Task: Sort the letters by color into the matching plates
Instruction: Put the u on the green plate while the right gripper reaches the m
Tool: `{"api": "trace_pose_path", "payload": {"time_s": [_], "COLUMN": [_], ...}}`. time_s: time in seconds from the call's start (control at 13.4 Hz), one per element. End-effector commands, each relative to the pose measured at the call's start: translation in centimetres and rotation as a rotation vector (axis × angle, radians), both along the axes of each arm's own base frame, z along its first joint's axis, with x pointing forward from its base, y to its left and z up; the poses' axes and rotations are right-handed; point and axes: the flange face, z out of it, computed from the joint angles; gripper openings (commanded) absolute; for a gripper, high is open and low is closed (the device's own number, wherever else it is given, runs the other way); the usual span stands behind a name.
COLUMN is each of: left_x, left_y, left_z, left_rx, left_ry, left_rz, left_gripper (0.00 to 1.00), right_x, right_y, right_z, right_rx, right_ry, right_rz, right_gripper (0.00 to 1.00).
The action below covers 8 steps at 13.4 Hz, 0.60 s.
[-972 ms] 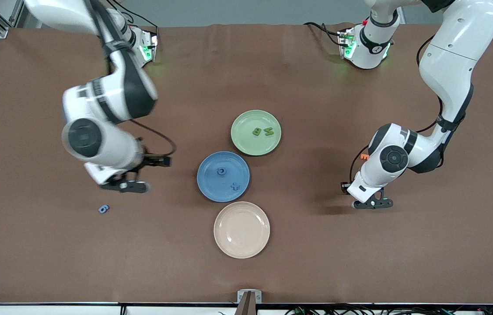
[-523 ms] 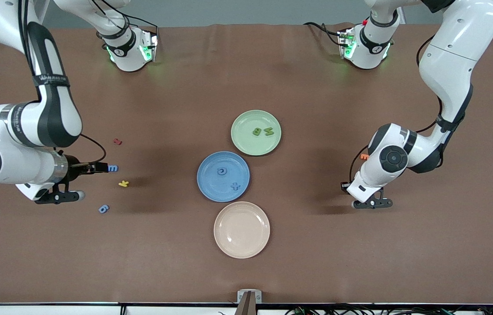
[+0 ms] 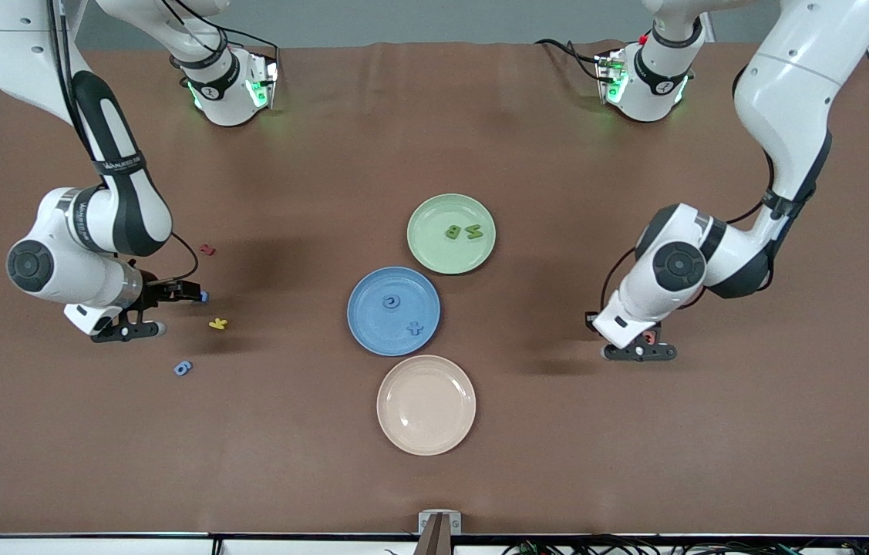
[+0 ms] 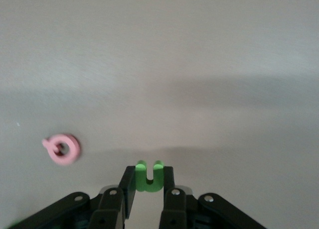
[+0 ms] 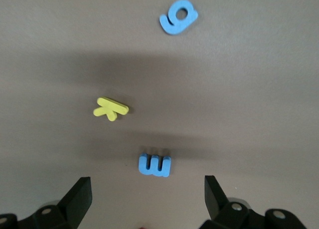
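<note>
- beige plate [image 3: 426, 405] nearest the front camera, nothing on it
- blue 6 [image 3: 183, 368] on the table toward the right arm's end; yellow k [image 3: 218, 324] a bit farther
- left gripper [image 4: 148, 188] low over the table at the left arm's end, fingers clamped on the green u [image 4: 149, 175]; pink ring-shaped letter [image 4: 63, 149] lies nearby
- right gripper [image 5: 147, 196] above the blue m [image 5: 154, 165], fingers spread wide, m on the table below them, not gripped
- blue plate [image 3: 372, 330] mid-table, holds blue c [image 3: 390, 303] and blue + [image 3: 415, 328]
- red letter [image 3: 207, 250] farther than the m
- green plate [image 3: 431, 248] farthest, just beside the blue plate, holds green B [image 3: 453, 230] and green N [image 3: 474, 231]
</note>
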Motion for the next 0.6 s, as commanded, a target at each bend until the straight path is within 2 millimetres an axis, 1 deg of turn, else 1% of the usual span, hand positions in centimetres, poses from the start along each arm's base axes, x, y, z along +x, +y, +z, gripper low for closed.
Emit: {"api": "trace_pose_path", "payload": {"time_s": [0.0, 0.07, 0.15, 0.3, 0.45, 0.52], "left_x": [-3.4, -4.9, -6.6, -10.1, -13.0, -14.3], "left_y": [-5.1, -7.6, -10.5, -16.0, -20.0, -21.5], "left_z": [1.8, 1.6, 1.4, 1.4, 0.5, 0.5], "left_rx": [0.003, -0.009, -0.015, -0.014, -0.022, -0.028], "left_ry": [0.044, 0.055, 0.063, 0.061, 0.07, 0.069], "left_rz": [0.041, 0.064, 0.078, 0.11, 0.16, 0.178], "left_gripper": [0.05, 0.05, 0.05, 0.05, 0.06, 0.08], "right_x": [-1.6, -1.7, -2.0, -2.4, -2.7, -2.8], "right_y": [-0.5, -0.4, -0.4, -0.4, -0.3, -0.1], "right_z": [0.4, 0.0, -0.7, -1.2, -2.1, -2.7], "right_rx": [0.003, 0.002, 0.001, -0.001, -0.002, -0.004], "right_ry": [-0.048, -0.053, -0.047, -0.048, -0.043, -0.042], "right_rz": [0.014, 0.015, 0.014, 0.015, 0.016, 0.018], "right_gripper": [1.0, 0.98, 0.94, 0.84, 0.76, 0.73]}}
